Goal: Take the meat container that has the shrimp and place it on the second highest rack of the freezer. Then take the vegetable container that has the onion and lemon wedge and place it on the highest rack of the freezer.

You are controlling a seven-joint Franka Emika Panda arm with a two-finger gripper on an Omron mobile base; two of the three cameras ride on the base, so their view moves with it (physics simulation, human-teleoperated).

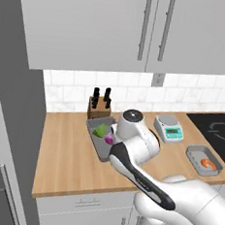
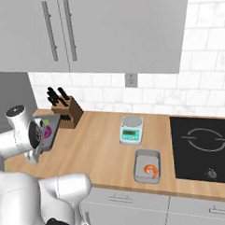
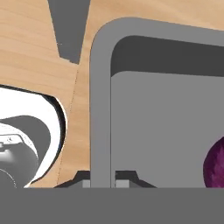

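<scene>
Hand view: gripper (image 3: 103,178) straddles the rim of the vegetable container (image 3: 99,109), one fingertip each side of the wall, jaws narrow and closed on it. Onion (image 3: 215,165) sits inside at right. Left base view: this container's long axis runs from the knife block (image 1: 100,105) toward the counter's (image 1: 66,154) front edge; lemon wedge (image 1: 100,131) at its far end. Meat container (image 1: 204,160) with shrimp (image 1: 208,163) lies well apart, near the cooktop (image 1: 217,128).

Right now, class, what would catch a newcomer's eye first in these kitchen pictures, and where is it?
The white arm sweeps across the wooden counter, its end effector straddling the rim of the grey vegetable container beside the knife block, with the purple onion inside. To its right lie the orange shrimp in the meat container, near the black cooktop.
</scene>
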